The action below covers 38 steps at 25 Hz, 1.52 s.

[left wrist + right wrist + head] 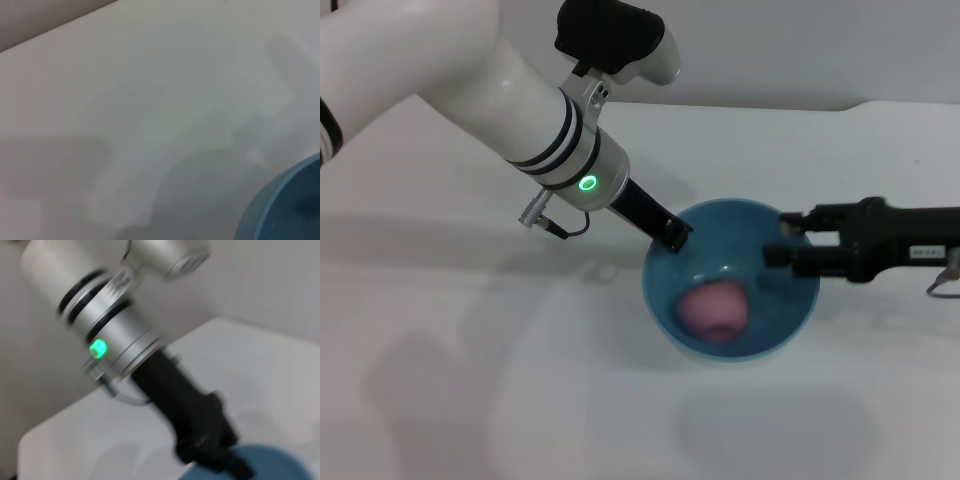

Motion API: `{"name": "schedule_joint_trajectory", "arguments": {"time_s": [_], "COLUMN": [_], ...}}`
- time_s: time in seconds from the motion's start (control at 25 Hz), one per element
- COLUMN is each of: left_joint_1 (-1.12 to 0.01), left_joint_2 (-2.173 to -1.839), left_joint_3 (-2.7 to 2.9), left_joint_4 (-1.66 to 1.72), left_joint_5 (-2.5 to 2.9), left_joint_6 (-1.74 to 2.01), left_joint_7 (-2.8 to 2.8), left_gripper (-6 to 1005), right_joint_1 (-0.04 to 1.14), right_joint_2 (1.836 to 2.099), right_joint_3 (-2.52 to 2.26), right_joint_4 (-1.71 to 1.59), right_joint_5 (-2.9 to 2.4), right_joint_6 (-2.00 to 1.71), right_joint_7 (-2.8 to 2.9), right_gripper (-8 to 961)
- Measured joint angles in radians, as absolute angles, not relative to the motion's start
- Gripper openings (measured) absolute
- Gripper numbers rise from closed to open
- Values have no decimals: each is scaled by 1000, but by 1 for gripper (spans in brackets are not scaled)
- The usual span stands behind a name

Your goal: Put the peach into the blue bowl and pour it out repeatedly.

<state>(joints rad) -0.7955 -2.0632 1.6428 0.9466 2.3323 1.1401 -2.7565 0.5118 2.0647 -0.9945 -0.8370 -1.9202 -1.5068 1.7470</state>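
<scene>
The small pink matte peach (714, 309) lies inside the glossy light-blue round bowl (665, 262). The left gripper (672, 233) clamps the bowl's rim; the right gripper (782, 244) clamps the opposite rim.

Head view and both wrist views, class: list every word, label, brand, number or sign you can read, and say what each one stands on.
No text can be read in any view.
White label on the right gripper's arm: dark print, too small to read.
Green ring on the left arm's wrist: a light, not lettering.
The blue bowl, the peach and the table: no markings.
</scene>
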Motion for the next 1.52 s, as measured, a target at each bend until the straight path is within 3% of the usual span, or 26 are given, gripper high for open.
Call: {"name": "schedule_joint_trajectory", "arguments": {"time_s": [0.52, 1.24, 1.44, 1.52], "left_joint_1": [-802, -828, -810, -801], "left_joint_2": [-2070, -2069, -2062, -2061], "left_joint_3": [1732, 1795, 1675, 1613], "left_joint_4": [898, 838, 884, 895], "left_joint_5": [2337, 2339, 2337, 2333], "left_joint_6": [1087, 1046, 1080, 1089], "left_joint_7": [-2752, -2757, -2729, -2696], "left_gripper": [49, 101, 328, 375], "right_joint_1": [360, 345, 342, 342], "right_joint_2": [2070, 2067, 2069, 2069], "right_joint_3": [-639, -616, -616, -613], "right_joint_4": [-770, -726, -720, -708], "right_joint_5": [-1685, -1675, -1675, -1675], "right_joint_6": [-1497, -1491, -1484, -1478], "right_joint_7": [1708, 1667, 1667, 1667], "right_gripper": [625, 624, 625, 624]}}
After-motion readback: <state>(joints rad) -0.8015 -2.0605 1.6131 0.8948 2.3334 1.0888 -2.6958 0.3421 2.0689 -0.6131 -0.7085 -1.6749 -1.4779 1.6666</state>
